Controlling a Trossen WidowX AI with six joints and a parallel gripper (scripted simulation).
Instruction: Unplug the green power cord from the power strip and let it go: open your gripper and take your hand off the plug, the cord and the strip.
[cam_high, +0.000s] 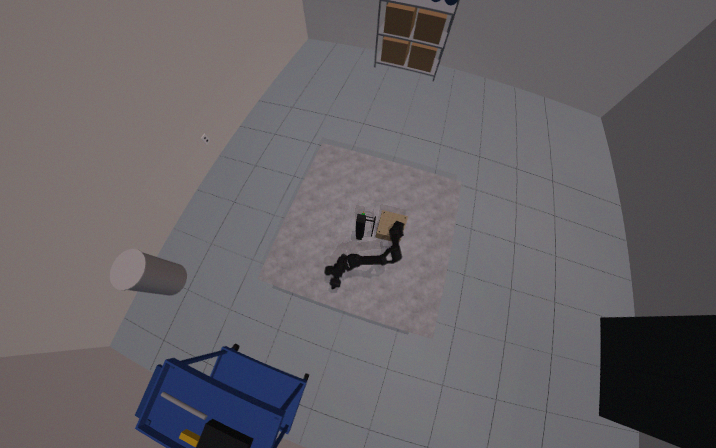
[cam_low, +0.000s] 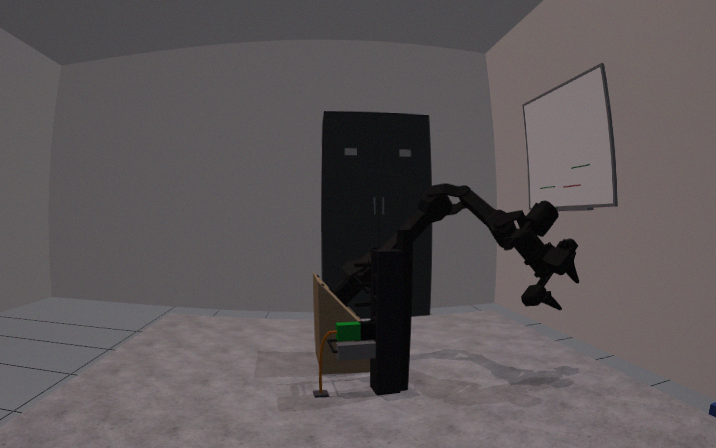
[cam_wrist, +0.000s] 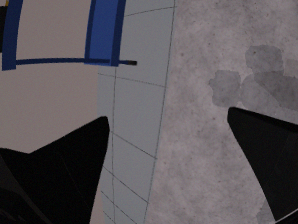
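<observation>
A grey mottled mat (cam_low: 158, 390) lies on a pale tiled floor (cam_high: 501, 316) in a room with plain walls, a dark cabinet (cam_low: 375, 211) and a whiteboard (cam_low: 570, 140). On the mat stands a tall black power strip (cam_low: 389, 322), with the green plug (cam_low: 348, 331) seated in its side beside a tan board (cam_low: 324, 327). The arm reaches well away from it, its gripper (cam_low: 563, 287) spread wide on nothing, above mat and tile near a blue cart (cam_wrist: 100, 16).
</observation>
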